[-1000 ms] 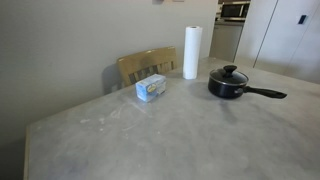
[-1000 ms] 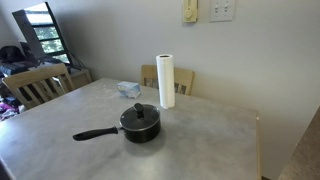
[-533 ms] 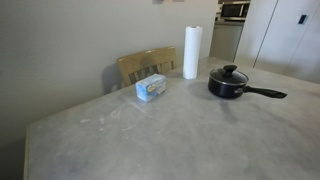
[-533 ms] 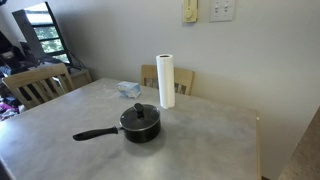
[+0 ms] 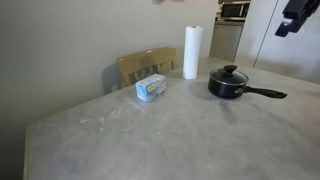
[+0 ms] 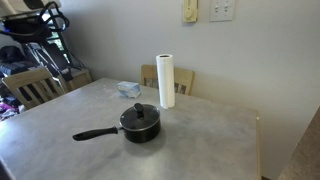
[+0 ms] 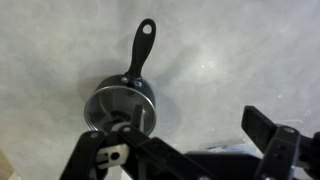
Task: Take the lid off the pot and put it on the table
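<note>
The black pot [image 5: 228, 88] stands on the grey mottled table [image 5: 180, 140] with its long handle pointing away from the paper-towel roll. The glass lid [image 5: 229, 76] sits on it. Both show in the other exterior view too: pot [image 6: 140, 128], lid [image 6: 140, 117], table [image 6: 205, 140]. My gripper [image 5: 296, 17] hangs high above the table, well apart from the pot. In the wrist view the gripper [image 7: 185, 150] is open and empty, with the pot [image 7: 103, 100] and lid [image 7: 135, 103] far below, partly hidden behind the left finger.
A white paper-towel roll [image 5: 191, 50] [image 6: 166, 80] stands behind the pot. A blue-and-white box [image 5: 151, 87] [image 6: 128, 89] lies near the table's edge. Wooden chairs [image 5: 145, 65] [image 6: 35, 85] stand at the table's sides.
My arm and gripper have come into both exterior views, high above the table. The pot and lid have not moved.
</note>
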{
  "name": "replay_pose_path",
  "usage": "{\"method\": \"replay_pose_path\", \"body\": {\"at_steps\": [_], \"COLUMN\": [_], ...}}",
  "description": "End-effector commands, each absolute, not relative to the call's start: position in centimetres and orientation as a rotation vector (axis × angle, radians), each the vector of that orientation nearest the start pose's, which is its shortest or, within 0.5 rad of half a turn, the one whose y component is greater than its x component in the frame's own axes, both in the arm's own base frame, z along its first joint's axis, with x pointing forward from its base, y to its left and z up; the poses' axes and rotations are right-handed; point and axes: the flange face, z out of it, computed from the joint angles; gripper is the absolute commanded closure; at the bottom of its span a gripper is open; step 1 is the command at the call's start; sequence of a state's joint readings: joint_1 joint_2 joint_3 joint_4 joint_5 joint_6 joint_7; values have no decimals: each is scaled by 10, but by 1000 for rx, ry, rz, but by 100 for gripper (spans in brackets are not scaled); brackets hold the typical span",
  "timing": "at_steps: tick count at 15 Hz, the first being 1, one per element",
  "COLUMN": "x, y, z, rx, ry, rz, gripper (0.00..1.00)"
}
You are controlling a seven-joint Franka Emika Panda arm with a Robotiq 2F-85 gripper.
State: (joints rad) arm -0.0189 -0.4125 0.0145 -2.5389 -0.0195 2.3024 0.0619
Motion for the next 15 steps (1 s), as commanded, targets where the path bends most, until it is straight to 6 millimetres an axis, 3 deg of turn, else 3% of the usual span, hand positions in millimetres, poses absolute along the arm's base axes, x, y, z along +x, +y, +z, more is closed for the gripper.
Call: {"method": "replay_pose_path", "body": {"at_steps": [1, 4, 6, 11, 15], "x": [432, 442, 445, 495, 544], "y": [-8, -12, -24, -105, -143], "z": [433, 434, 423, 394, 379], "rx": [-3148, -3147, -3154, -3144, -3096], "ry": [137, 183, 185, 7, -338], "rz": [-285, -289, -250, -237, -114], "gripper": [0, 0, 0, 0, 0]}}
